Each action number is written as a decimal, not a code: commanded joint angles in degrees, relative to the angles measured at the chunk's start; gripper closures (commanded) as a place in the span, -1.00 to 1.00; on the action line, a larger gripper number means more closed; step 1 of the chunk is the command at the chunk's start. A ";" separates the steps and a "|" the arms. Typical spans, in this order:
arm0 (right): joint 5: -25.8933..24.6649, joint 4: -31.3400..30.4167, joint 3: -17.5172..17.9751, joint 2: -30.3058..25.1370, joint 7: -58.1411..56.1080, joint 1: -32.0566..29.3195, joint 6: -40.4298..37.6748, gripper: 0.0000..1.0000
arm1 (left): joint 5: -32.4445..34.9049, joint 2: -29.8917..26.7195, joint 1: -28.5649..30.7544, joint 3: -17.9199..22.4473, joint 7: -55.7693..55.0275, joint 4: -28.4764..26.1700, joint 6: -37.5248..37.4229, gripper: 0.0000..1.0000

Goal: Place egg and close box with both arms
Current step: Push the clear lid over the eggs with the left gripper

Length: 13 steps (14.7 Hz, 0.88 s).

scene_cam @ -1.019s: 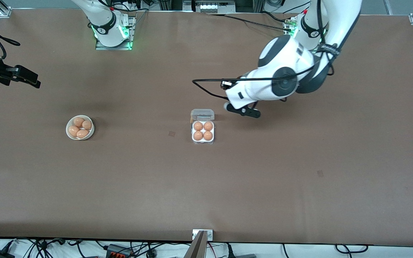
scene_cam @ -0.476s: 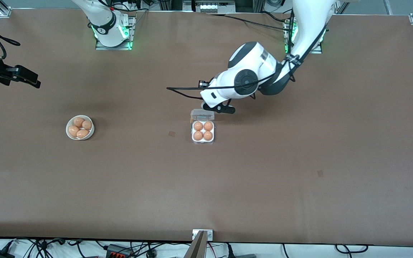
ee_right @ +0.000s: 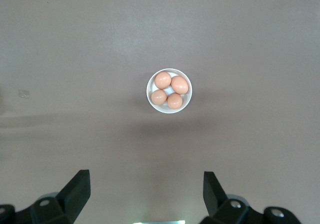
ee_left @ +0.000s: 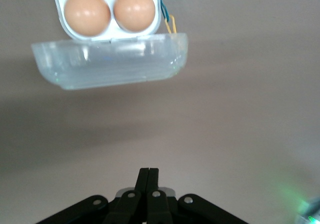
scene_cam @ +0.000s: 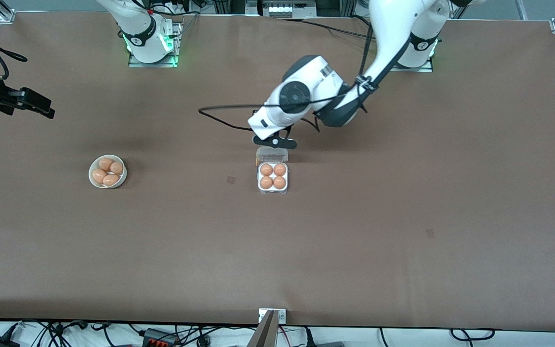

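The box (scene_cam: 272, 192) sits mid-table with its white tray holding several orange-brown eggs (scene_cam: 266, 169). Its clear lid (scene_cam: 272, 154) stands open on the side toward the robots' bases. In the left wrist view the lid (ee_left: 110, 66) and two eggs (ee_left: 86, 11) show ahead of the fingers. My left gripper (scene_cam: 274, 141) (ee_left: 148, 171) is shut and empty, just beside the open lid. My right gripper (scene_cam: 36, 107) (ee_right: 145, 186) is open and empty, waiting high at the right arm's end of the table.
A round white bowl (scene_cam: 93, 183) with several eggs (scene_cam: 106, 164) stands toward the right arm's end; it also shows in the right wrist view (ee_right: 151, 101). A black cable (scene_cam: 219, 115) loops from the left wrist over the table.
My left arm has swung toward the box, and its shut gripper now hangs right by the open lid. The right arm has not moved.
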 commanded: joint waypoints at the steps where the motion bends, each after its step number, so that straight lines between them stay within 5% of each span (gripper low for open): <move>1: 0.74 -0.45 0.16 -0.56 0.71 -0.16 -0.35 -1.00 | 4.42 2.80 -1.28 0.65 -2.15 3.72 -0.55 0.97; 13: 0.74 -0.45 0.16 -0.56 0.71 -0.16 -0.35 -1.00 | 7.85 7.46 -1.36 2.75 -2.15 6.79 -0.63 0.98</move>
